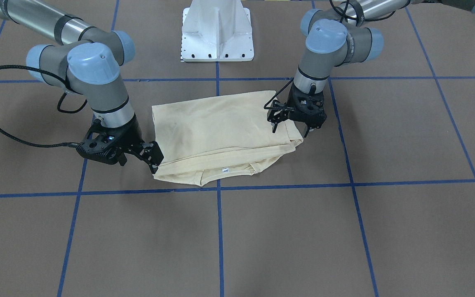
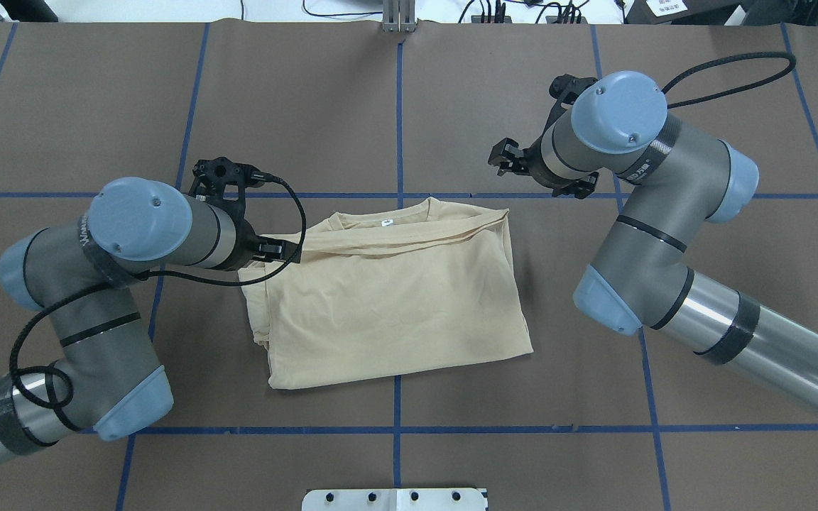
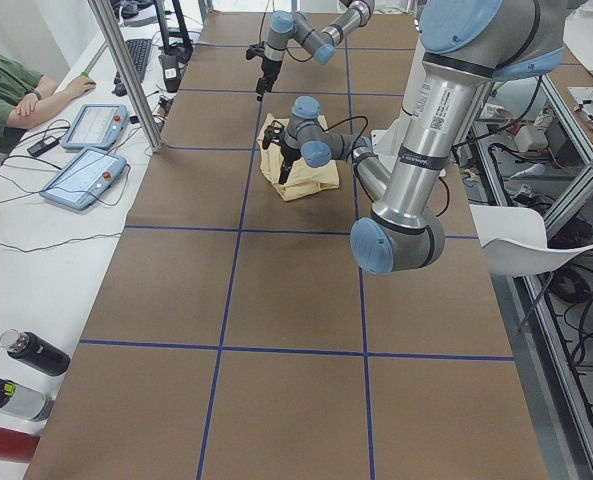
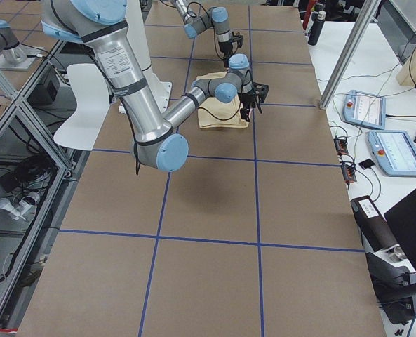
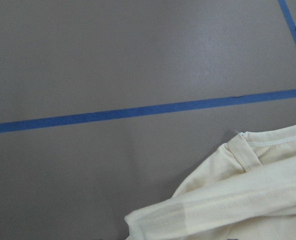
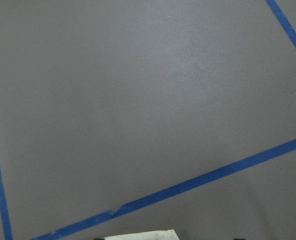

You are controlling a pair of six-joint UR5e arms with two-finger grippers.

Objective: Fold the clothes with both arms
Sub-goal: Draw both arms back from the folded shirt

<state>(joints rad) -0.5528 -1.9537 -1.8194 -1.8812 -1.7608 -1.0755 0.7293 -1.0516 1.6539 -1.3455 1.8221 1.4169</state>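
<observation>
- Brown table (image 2: pixel 409 106) with its blue tape grid, all set.
- Left arm (image 2: pixel 146 220) and right arm (image 2: pixel 636 142) flank the cloth, one on each side!
- The cream T-shirt (image 2: pixel 388 305) lies folded into a rough rectangle mid-table, collar on the side away from the robot.
- Left gripper (image 1: pixel 290 130) is over the shirt's shoulder corner, jaws apart, holding nothing.
- Right gripper (image 2: pixel 501 157) is just off the opposite corner, jaws apart too.
- Tiny white neck label (image 2: pixel 385 222) faces up.
</observation>
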